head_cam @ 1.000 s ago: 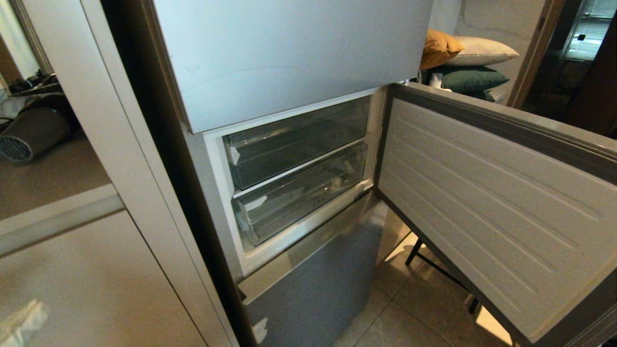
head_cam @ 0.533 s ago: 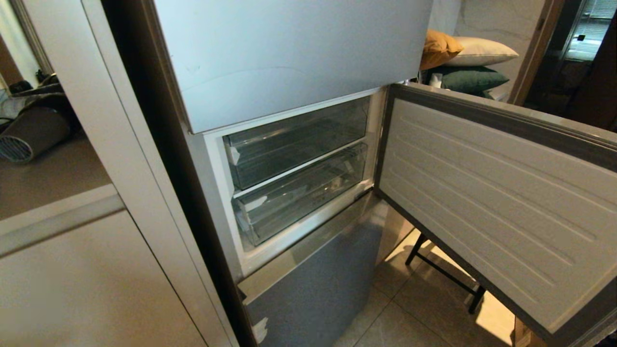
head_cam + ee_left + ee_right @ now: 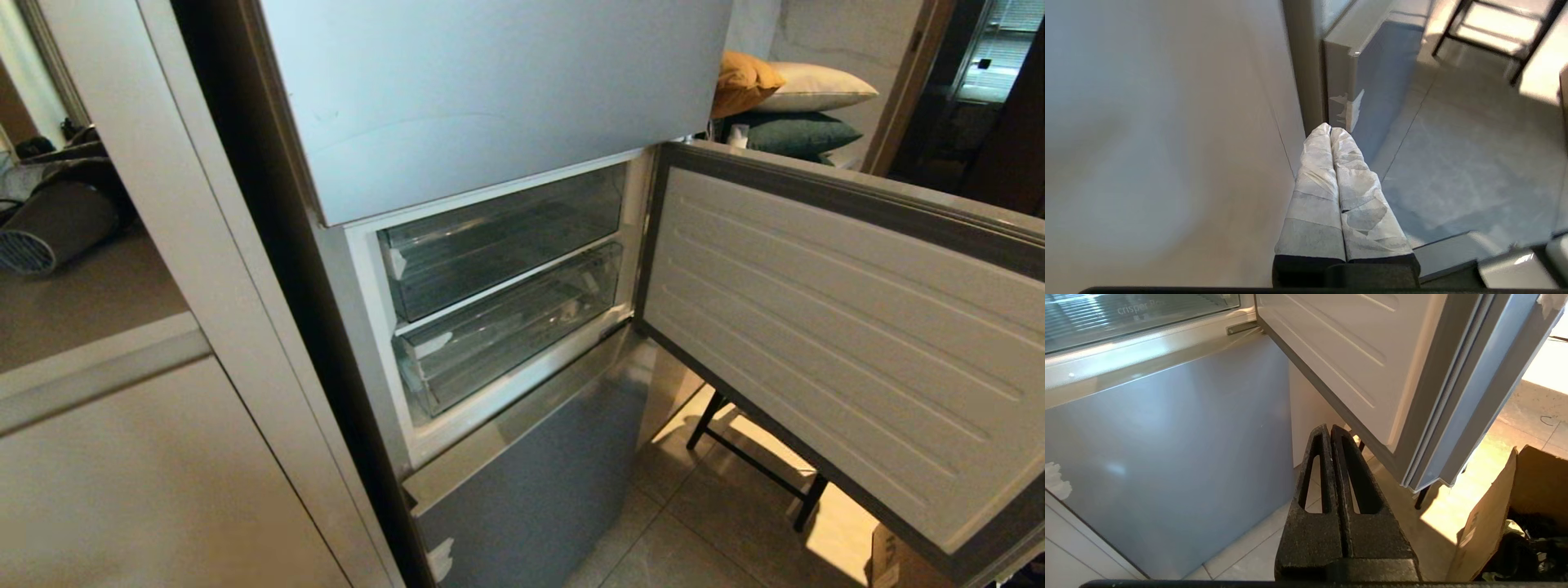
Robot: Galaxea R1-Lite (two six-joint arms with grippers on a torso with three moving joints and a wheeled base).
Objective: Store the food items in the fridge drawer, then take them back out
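Observation:
The food items are out of view. In the head view the fridge's middle door (image 3: 816, 327) stands swung open to the right. Behind it two transparent fridge drawers sit pushed in, an upper one (image 3: 502, 237) and a lower one (image 3: 510, 327); the lower drawer's ribbed front (image 3: 1126, 314) also shows in the right wrist view. Neither gripper appears in the head view. My left gripper (image 3: 1330, 130), fingers wrapped in white, is shut and empty, low by the fridge's bottom left corner. My right gripper (image 3: 1329, 428), black, is shut and empty under the open door.
The shut lower fridge door (image 3: 539, 490) is below the drawers. A beige cabinet panel (image 3: 163, 474) flanks the fridge on the left. Black furniture legs (image 3: 759, 465) and a cardboard box (image 3: 1515, 506) stand on the tiled floor under the open door. Pillows (image 3: 784, 90) are stacked behind.
The left gripper's white fingers have dropped out of the head view's bottom left corner. The open door has swung a little wider to the right.

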